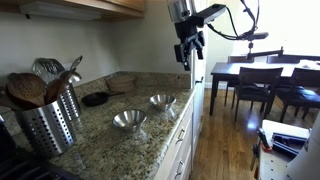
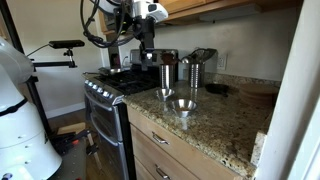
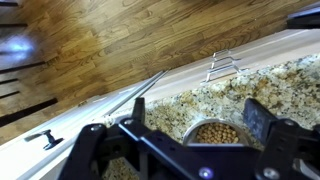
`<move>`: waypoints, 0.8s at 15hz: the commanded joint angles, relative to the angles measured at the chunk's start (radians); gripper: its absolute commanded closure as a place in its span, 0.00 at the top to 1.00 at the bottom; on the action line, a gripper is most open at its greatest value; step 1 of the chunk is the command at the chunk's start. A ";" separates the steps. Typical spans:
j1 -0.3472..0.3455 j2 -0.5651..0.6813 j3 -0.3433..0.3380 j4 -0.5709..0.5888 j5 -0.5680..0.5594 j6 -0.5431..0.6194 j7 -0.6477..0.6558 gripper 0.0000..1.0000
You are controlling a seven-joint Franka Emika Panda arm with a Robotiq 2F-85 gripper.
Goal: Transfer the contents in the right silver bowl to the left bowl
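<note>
The granite counter (image 1: 100,145) carries both steel bowls near its front edge. The hand (image 1: 188,56) hangs high above that edge, pointing down, its fingers spread wide and holding nothing. The right silver bowl (image 1: 162,101), which the wrist view shows full of small brown pieces, lies almost straight below the hand, with the left bowl (image 1: 128,120) just beside it along the edge.

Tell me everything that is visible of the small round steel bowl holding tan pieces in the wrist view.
The small round shiny steel bowl has a thin rim and stands upright on the speckled granite counter. Small round tan pieces lie inside it. It sits below the open black gripper, whose frame hides its lower edge. Only the counter touches it.
</note>
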 commanded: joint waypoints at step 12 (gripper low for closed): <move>-0.003 0.113 -0.018 -0.005 -0.075 0.118 0.153 1.00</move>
